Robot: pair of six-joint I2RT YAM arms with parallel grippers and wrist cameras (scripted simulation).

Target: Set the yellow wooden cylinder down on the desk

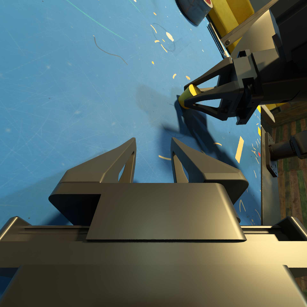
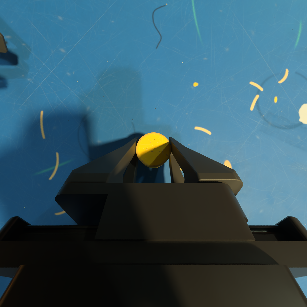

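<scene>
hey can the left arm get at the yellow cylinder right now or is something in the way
Probably not cleanly. The right end effector is shut on the yellow cylinder, its fingers covering two sides. The left end effector is open, with bare blue desk between, so the path is free but the grip spots are taken.

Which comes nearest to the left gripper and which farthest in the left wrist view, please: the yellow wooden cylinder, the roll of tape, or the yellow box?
From the left gripper:
1. Yellow wooden cylinder, ahead and to the right, held between the right gripper's fingers.
2. Roll of tape and yellow box, both at the far top right; too close to call.
</scene>
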